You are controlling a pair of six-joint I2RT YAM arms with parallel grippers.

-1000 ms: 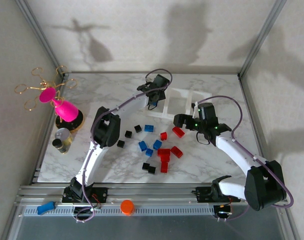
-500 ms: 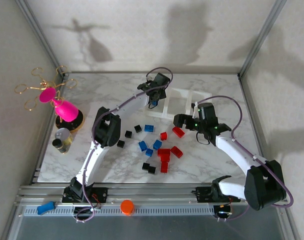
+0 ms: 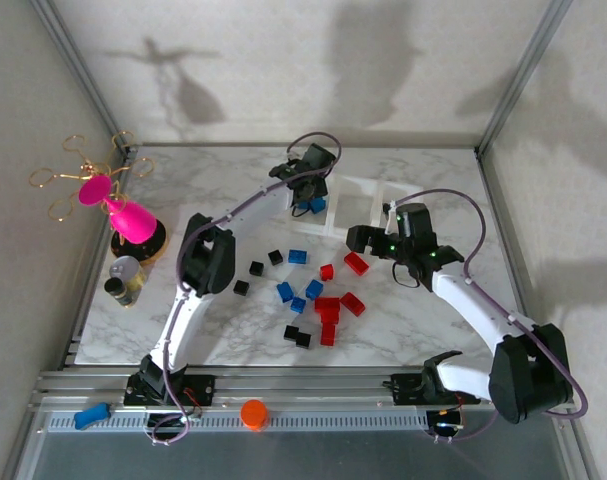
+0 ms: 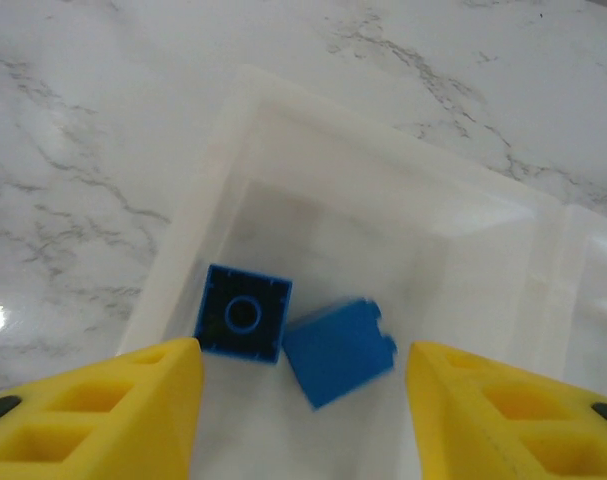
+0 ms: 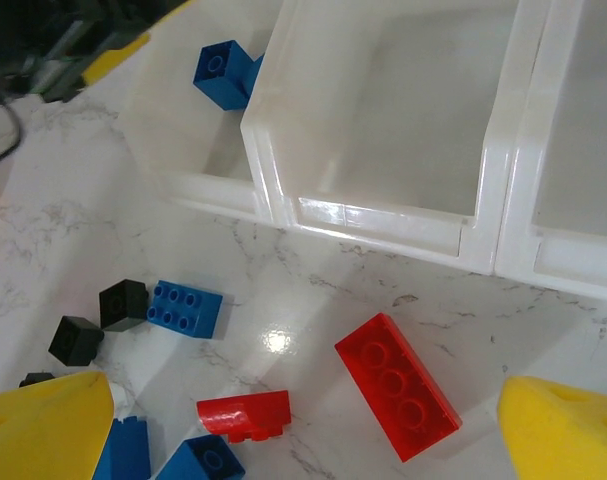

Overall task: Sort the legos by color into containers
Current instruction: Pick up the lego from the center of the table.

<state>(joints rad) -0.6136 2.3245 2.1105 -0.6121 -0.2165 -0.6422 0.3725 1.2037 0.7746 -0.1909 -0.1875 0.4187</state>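
Where left gripper (image 4: pixel 301 370) gapes, two blue legos (image 4: pixel 243 312) beneath, inside container (image 4: pixel 313 140)

The table (image 5: pixel 323 300) is looking like shiny white marble. The containers (image 5: pixel 383 215) are looking like smooth, milky plastic. The legos (image 5: pixel 395 385) are shining too.

A red brick (image 5: pixel 397 385) lies on the marble (image 5: pixel 313 300) near the containers (image 5: pixel 383 215); one holds a blue brick (image 5: pixel 221 72).

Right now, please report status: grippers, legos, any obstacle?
Left gripper open above left bin, two blue legos inside. Right gripper open over long red lego. Middle bin empty. No obstacle seen.
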